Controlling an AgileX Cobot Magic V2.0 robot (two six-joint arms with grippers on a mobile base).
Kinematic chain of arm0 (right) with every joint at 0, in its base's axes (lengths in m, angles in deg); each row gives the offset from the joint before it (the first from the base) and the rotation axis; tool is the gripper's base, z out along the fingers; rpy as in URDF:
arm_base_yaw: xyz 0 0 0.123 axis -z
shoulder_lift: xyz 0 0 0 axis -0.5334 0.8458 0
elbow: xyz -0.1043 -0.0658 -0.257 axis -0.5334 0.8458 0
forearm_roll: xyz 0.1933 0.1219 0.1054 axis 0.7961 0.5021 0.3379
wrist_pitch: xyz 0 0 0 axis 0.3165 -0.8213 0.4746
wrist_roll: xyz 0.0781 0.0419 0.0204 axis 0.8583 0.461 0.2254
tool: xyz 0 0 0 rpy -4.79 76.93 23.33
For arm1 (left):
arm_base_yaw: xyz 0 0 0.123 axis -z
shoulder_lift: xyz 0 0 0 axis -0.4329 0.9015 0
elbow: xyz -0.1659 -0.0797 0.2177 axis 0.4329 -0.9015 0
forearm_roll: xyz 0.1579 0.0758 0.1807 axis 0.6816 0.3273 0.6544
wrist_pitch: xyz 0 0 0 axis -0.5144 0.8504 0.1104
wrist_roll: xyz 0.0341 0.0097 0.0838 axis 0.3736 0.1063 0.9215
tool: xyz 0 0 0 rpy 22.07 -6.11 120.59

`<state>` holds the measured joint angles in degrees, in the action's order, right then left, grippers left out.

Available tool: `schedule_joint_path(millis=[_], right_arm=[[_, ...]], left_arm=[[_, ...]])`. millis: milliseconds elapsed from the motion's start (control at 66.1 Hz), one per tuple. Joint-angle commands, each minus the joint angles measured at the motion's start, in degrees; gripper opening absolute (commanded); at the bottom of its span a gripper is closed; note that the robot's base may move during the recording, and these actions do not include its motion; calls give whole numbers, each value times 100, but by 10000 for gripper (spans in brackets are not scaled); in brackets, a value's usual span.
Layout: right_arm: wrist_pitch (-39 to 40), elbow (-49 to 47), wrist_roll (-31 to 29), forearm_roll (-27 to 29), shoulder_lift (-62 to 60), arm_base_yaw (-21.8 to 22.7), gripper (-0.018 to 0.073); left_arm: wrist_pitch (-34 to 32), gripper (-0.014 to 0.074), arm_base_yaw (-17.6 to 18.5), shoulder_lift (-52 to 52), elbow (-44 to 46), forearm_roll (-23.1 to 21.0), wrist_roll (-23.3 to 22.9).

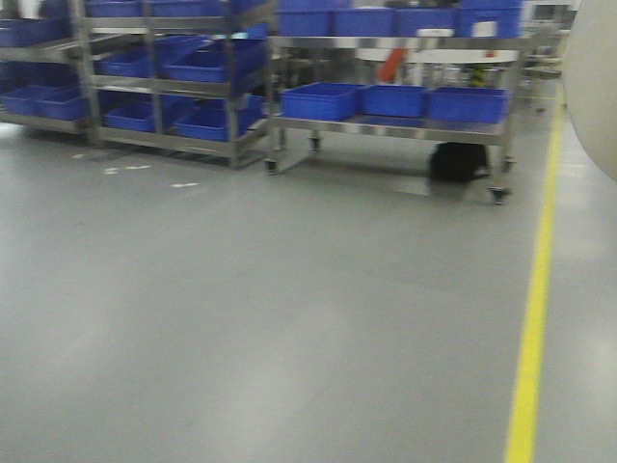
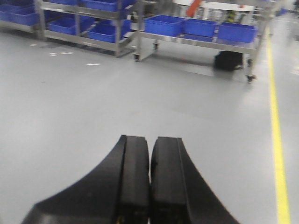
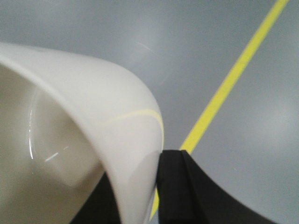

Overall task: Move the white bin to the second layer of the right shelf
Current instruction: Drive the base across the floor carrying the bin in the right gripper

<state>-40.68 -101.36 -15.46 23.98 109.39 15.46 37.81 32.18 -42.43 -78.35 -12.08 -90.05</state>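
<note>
No word, number or brand can be read in any view. In the front view, small pale labels (image 1: 484,29) sit on the blue crates (image 1: 501,12) at the upper right of the frame, too blurred to make out. White marks on the floor (image 1: 125,170), at the upper left, are shapeless smears with no legible characters.

One white bin (image 3: 93,116), over ten blue crates (image 1: 323,101)
</note>
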Motion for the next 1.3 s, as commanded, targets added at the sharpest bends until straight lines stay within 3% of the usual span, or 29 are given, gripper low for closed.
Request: schedule_joint_path(millis=[0,1286], right_arm=[[507,-171,13,-55,-29,44,52],[502,-171,13,-55,-29,44,52]], left_arm=[[-507,85,37,-97,-156,-25,-56],[-507,85,37,-97,-156,-25,-56]])
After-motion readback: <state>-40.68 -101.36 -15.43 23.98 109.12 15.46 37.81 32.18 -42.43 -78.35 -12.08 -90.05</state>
